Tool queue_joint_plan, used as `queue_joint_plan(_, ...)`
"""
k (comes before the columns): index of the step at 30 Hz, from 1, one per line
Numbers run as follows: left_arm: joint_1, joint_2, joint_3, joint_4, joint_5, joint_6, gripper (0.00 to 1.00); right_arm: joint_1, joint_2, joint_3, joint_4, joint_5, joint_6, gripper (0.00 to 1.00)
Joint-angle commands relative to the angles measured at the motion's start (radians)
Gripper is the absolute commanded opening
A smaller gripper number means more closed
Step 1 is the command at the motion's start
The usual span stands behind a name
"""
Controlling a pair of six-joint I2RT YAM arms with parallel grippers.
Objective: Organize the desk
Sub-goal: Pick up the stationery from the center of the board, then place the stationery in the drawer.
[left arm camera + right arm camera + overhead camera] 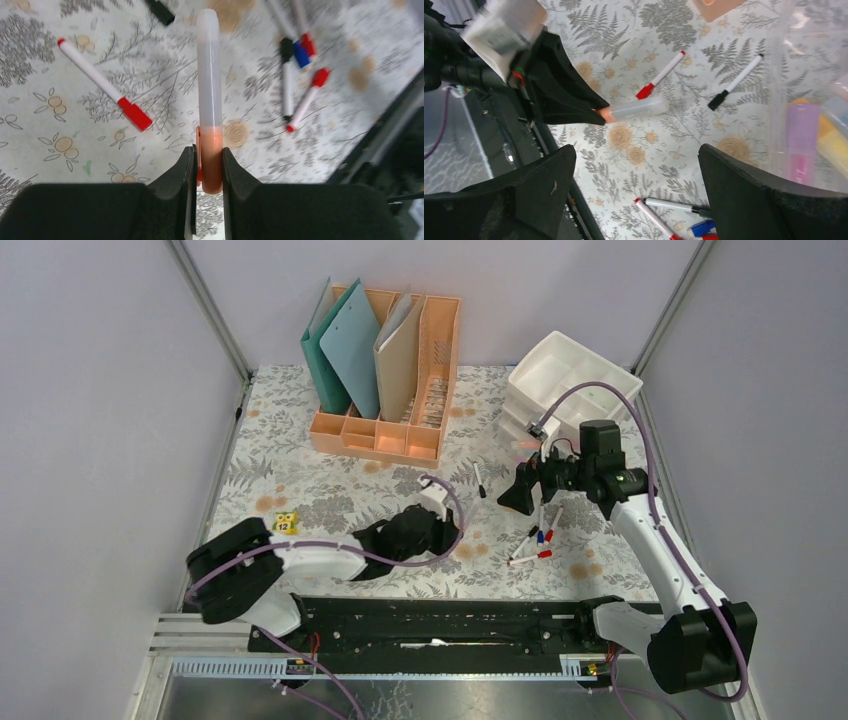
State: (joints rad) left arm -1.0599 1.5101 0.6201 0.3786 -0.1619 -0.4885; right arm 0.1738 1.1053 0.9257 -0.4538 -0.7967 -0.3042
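Note:
The desk (300, 470) is covered in a fern-and-flower cloth. My left gripper (209, 156) is shut on the orange end of a thick marker (209, 90) with a translucent white cap, which sticks straight out ahead just above the cloth. The same marker (639, 108) and left gripper (569, 95) show in the right wrist view. A red-capped pen (102, 85) lies to its left. A black-capped pen (734, 82) lies farther back. My right gripper (636, 150) is open and hangs empty over a cluster of red, blue and black pens (535, 540).
A peach file rack (385, 435) with teal and tan folders stands at the back. A white drawer unit (565, 375) stands at the back right; its translucent drawer (804, 130) holds pink and yellow items. A yellow tag (286, 524) lies at the left.

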Motion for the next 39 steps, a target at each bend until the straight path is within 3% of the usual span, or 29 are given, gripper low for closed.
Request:
queue_joint_plan(1, 0.001, -0.126, -0.090, 0.299, 0.003, -0.094, 0.00, -0.007, 0.025, -0.028, 0.064, -0.155, 0.065, 1.00)
queue_joint_plan(8, 0.001, -0.169, -0.170, 0.564, 0.046, -0.172, 0.00, -0.007, 0.034, -0.106, 0.249, -0.269, 0.243, 1.00)
queue_joint_plan(14, 0.001, -0.101, -0.177, 0.787, 0.110, -0.260, 0.00, -0.007, 0.008, -0.187, 0.479, -0.330, 0.440, 1.00)
queue_joint_plan(18, 0.001, -0.039, -0.171, 0.899, 0.140, -0.300, 0.00, -0.007, 0.021, -0.193, 0.517, -0.354, 0.488, 1.00)
queue_joint_plan(28, 0.001, 0.064, -0.145, 1.024, 0.201, -0.371, 0.00, -0.008, 0.015, -0.236, 0.709, -0.423, 0.676, 0.98)
queue_joint_plan(35, 0.003, 0.085, -0.140, 1.048, 0.193, -0.378, 0.00, -0.007, 0.024, -0.253, 0.786, -0.463, 0.751, 0.82)
queue_joint_plan(39, 0.009, 0.098, -0.136, 1.052, 0.188, -0.390, 0.00, -0.007, 0.014, -0.256, 0.794, -0.464, 0.754, 0.78)
